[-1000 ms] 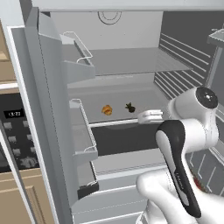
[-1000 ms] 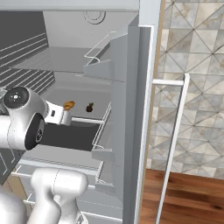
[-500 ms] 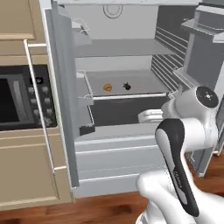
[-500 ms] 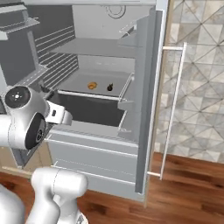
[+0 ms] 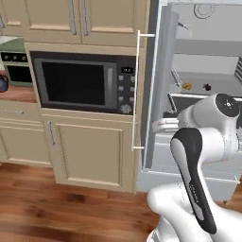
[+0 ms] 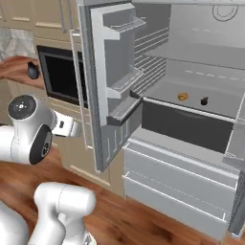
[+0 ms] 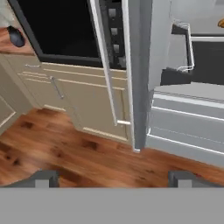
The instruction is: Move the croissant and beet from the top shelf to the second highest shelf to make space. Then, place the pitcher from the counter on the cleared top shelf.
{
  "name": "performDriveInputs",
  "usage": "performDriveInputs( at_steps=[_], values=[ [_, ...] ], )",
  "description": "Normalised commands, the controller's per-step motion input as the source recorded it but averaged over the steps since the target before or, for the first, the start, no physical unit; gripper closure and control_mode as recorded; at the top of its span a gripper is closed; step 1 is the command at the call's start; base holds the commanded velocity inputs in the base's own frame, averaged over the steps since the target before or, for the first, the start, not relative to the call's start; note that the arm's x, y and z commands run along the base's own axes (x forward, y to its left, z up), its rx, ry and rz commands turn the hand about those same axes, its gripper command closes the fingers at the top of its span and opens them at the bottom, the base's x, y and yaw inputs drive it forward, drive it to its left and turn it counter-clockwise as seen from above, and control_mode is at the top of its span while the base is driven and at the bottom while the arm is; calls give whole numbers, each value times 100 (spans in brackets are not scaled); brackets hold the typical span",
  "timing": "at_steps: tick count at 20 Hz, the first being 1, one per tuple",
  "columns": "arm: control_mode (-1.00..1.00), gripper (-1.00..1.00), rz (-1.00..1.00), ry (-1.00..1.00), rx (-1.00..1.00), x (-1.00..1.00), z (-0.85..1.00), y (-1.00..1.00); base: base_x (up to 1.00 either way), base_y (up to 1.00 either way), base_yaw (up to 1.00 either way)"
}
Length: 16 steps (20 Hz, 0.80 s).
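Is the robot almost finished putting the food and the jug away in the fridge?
About halfway, it seems. The croissant and beet lie side by side on a lower fridge shelf, and the shelf above looks bare. The gripper is open and holds nothing. Still to do: fetch the dark pitcher from the counter and set it on the top shelf.

Pitcher [image 5: 2,83] cut by left edge; croissant [image 7: 221,22] clipped at right edge.

Black microwave [image 5: 78,82] beside open fridge door [image 6: 111,86], wood floor [image 7: 65,157]
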Motion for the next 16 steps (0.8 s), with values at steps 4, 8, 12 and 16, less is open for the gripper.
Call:
performDriveInputs(
  at_steps=[4, 8, 12, 16],
  values=[
    [100, -100, 0, 0, 0, 0, 0, 0, 11, 100, 52],
    [100, -100, 0, 0, 0, 0, 0, 0, 77, 87, 33],
    [100, -100, 0, 0, 0, 0, 0, 0, 99, 62, 8],
    [100, -100, 0, 0, 0, 0, 0, 0, 100, 46, 0]
  ],
)
